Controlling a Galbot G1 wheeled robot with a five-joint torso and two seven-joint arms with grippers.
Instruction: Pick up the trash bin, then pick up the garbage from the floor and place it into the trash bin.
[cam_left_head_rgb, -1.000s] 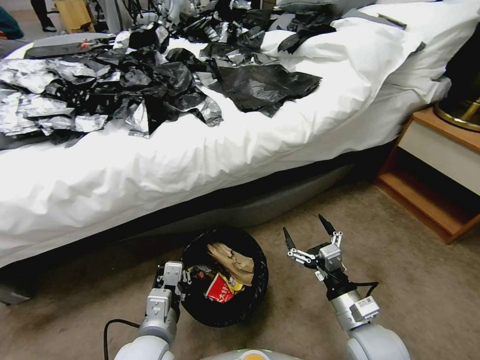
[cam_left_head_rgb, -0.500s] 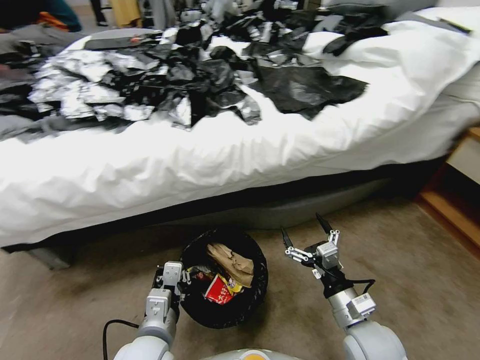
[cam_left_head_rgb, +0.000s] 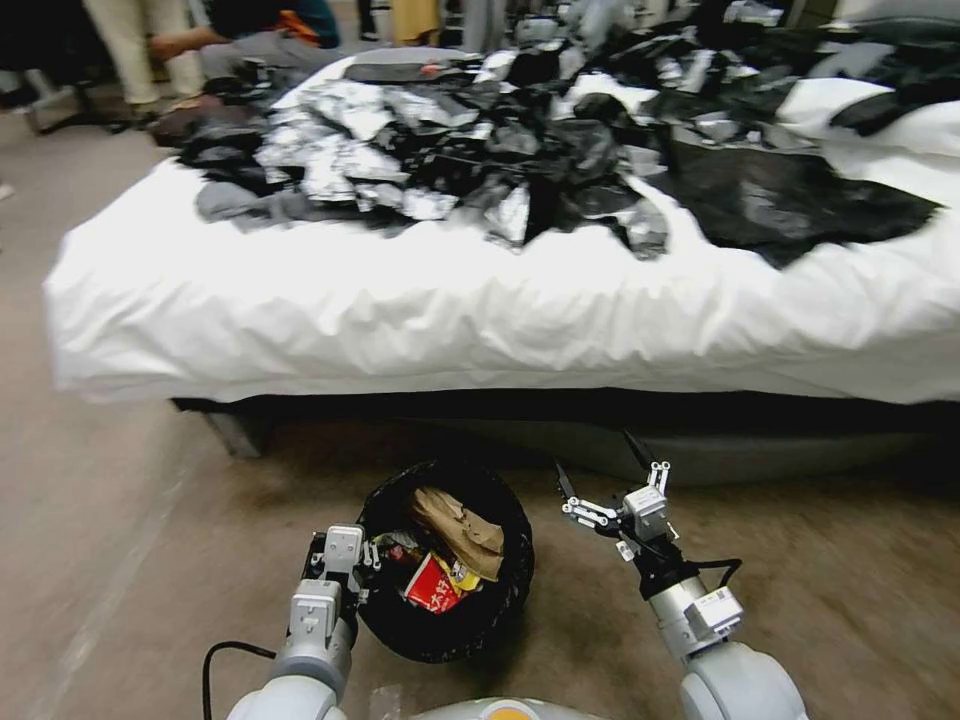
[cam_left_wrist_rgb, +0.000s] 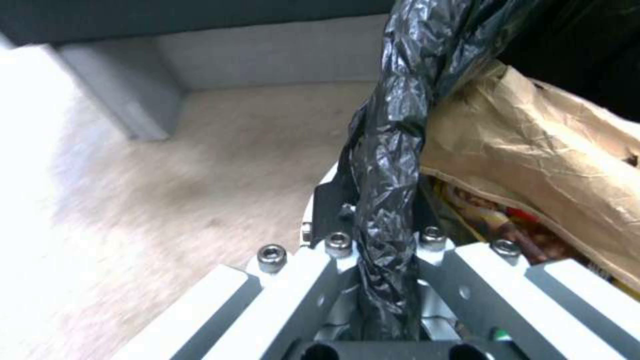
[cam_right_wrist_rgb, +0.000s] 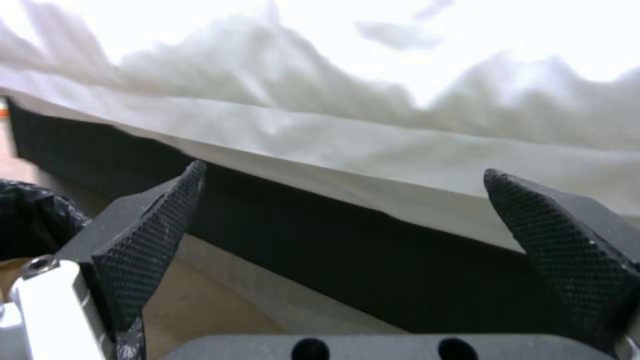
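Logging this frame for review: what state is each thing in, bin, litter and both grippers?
trash bin: upright, black-lined, partly filled.
garbage: brown paper bag and wrappers inside the bin.
left gripper: shut on the bin's rim.
right gripper: open, empty, beside the bin.

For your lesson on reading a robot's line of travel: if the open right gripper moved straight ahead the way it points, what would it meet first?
Probably the dark base of the bed, below the white sheet. The right gripper holds nothing, and depth is unclear.

Black-lined trash bin (cam_left_head_rgb: 400, 625), white bed (cam_left_head_rgb: 400, 310)
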